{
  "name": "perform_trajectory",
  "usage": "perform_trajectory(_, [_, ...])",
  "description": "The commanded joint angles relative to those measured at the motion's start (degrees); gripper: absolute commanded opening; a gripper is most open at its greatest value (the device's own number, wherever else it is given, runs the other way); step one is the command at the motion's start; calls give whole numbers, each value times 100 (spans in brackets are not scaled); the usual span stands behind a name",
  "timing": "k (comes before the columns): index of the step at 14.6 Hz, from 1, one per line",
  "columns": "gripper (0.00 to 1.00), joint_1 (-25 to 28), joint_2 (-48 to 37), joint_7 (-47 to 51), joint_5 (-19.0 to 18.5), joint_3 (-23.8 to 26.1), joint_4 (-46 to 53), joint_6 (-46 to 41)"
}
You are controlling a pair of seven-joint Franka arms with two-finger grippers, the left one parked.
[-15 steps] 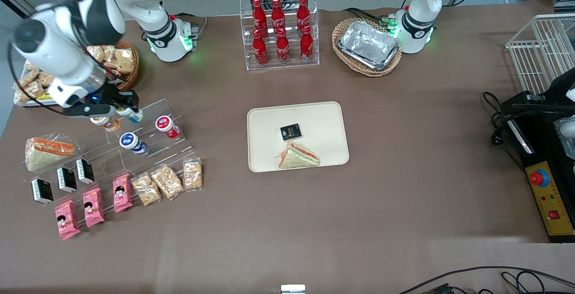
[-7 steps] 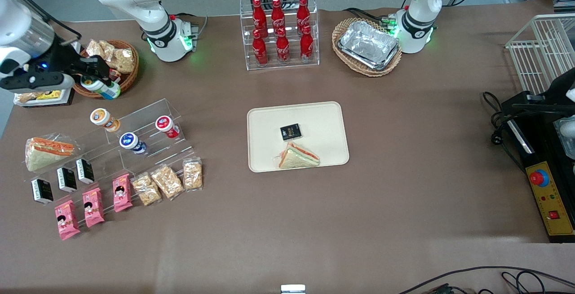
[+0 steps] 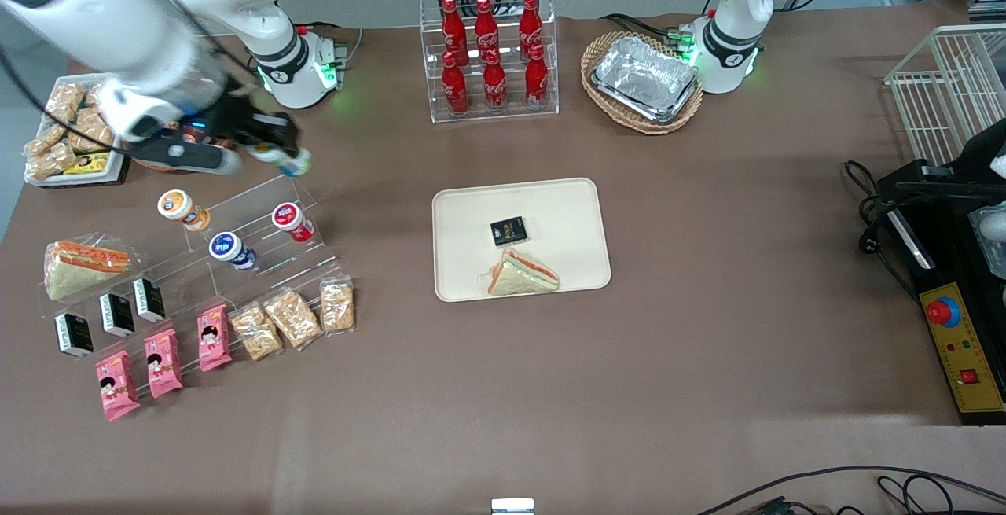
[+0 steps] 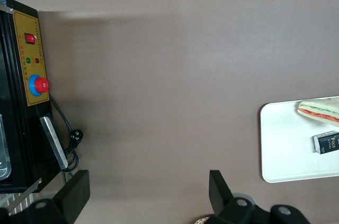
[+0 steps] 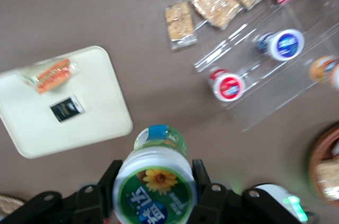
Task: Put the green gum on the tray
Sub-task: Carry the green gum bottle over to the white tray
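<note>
The claw (image 3: 277,155) hangs in the air above the worktop (image 3: 707,279), over the upper edge of the clear acrylic step display (image 3: 259,220) at the working arm's end, and it is clenched on the green gum (image 3: 284,160), a small white bottle with a greenish label. In the right wrist view the claw (image 5: 154,188) has one finger pressed on each side of the green gum (image 5: 154,181), whose green-rimmed lid with a flower print faces the camera. The bottle touches nothing but the fingers. The tray (image 3: 464,263), cream-beige with rounded corners, lies flat near the middle of the worktop, well apart from the held bottle and toward the parked arm's end from it; in the right wrist view the tray (image 5: 100,107) is seen below the claw and off to one side. On the tray rest a wrapped sandwich (image 3: 522,274) and a small black packet (image 3: 508,231), the packet farther from the front camera than the sandwich and just beside it. On the steps of the display stand a red-lidded bottle (image 3: 291,219), a blue-lidded bottle (image 3: 228,248) and an orange-lidded bottle (image 3: 179,207). Nearer the front camera than those lie three cracker packs (image 3: 292,317) and three pink snack packs (image 3: 161,360).
</note>
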Motion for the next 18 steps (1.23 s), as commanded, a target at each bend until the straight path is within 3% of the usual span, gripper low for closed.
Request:
perform_trajectory(1, [38, 206, 532, 1060, 146, 246, 16, 639])
perform_trajectory(8, [39, 1023, 691, 2264, 67, 246, -1917, 3432])
perform_trajectory(15, [39, 1709, 1577, 3573, 23, 237, -2446, 5033])
perform_trajectory(16, [39, 1788, 1744, 3758, -64, 237, -2464, 5244])
perform_trajectory(18, [39, 1833, 2096, 4223, -581, 237, -2481, 5605])
